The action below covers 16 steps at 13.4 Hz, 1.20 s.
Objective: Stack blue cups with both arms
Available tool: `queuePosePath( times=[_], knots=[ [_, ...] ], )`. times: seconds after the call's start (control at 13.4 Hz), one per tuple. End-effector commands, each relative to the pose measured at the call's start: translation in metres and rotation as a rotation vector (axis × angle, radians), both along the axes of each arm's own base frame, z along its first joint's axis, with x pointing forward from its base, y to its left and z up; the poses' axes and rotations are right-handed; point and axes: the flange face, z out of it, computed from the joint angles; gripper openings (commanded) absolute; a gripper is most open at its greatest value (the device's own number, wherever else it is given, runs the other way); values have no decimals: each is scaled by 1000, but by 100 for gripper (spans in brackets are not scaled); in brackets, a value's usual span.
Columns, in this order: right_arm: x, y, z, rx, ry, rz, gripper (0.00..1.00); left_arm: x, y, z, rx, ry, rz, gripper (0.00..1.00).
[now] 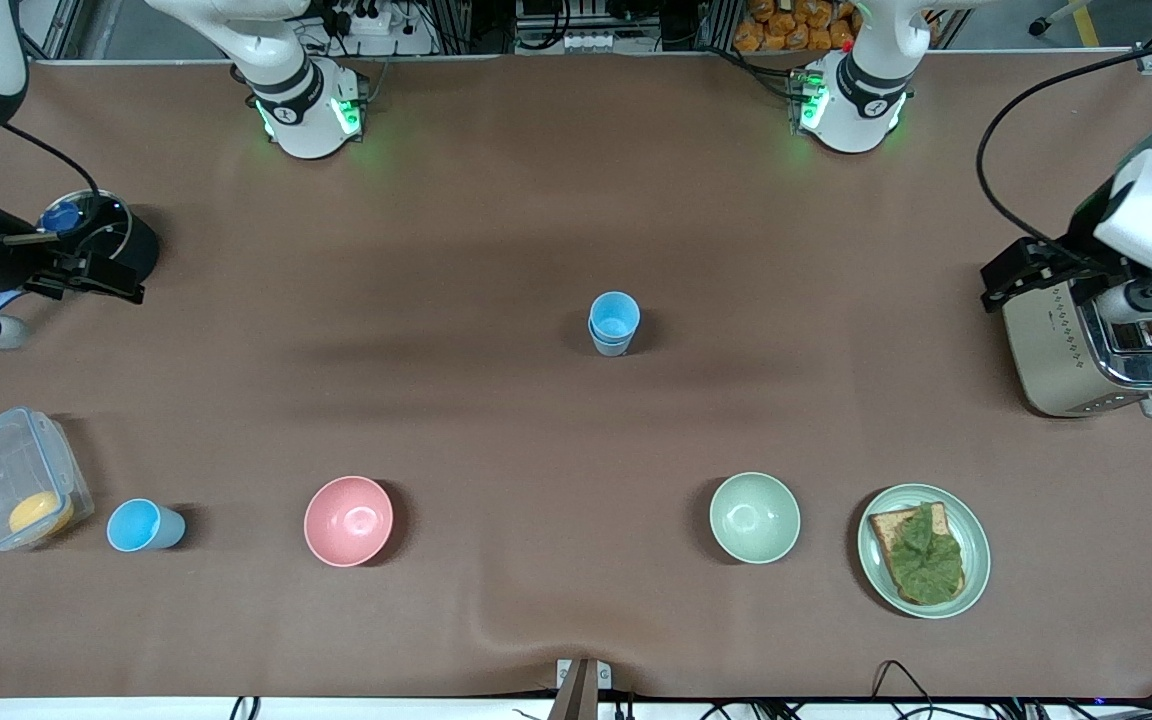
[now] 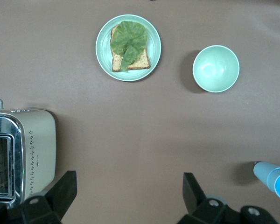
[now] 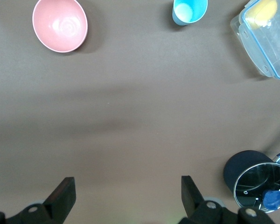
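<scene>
1. The left gripper (image 2: 128,198) hangs with its fingers (image 2: 60,191) spread wide and holding nothing, over bare tabletop (image 1: 496,250) beside the toaster (image 1: 1096,345) at the left arm's end.
2. The right gripper (image 3: 128,198) is likewise released and empty, fingers (image 3: 60,193) parted, over the right arm's end of the tabletop next to a dark round pot (image 1: 101,235) with a glass lid.
3. Both arms are well apart from every cup.
4. At mid-table stand the stacked cups (image 1: 614,323): it looks like one blue cup nested in another, upright, mouth up.
5. A lone blue cup (image 1: 144,525) stands upright near the front camera, just beside a clear lidded box (image 1: 11,480) with something yellow inside, toward the right arm's end.
6. Handling, as I judge it: thin plastic tumblers, light, stiff enough but smooth and tapered, so apt to slip or skid. I'd pinch the lone one across its wall near the rim, gently.
7. Count: seemingly three blue cups; two bowls, a pink bowl (image 1: 348,520) and a pale green bowl (image 1: 754,517); one plate (image 1: 971,525) carrying toast topped with a green leaf; one toaster; one box; one pot.
</scene>
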Motion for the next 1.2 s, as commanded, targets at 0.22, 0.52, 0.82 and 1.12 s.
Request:
queuePosePath(
  times=[0.22,0.52,0.82,1.12],
  knots=[
    [-1,1,-3,-27,9,-5,100,-4,1,13,-26,25,-21,100],
    [-1,6,-3,-26,7,6,100,-6,0,15,-18,30,-27,100],
    [-2,7,-2,-28,10,7,100,-6,-2,16,-17,27,-30,100],
    [-3,9,1,-29,10,12,100,-7,-2,16,-11,28,-27,100]
  ],
)
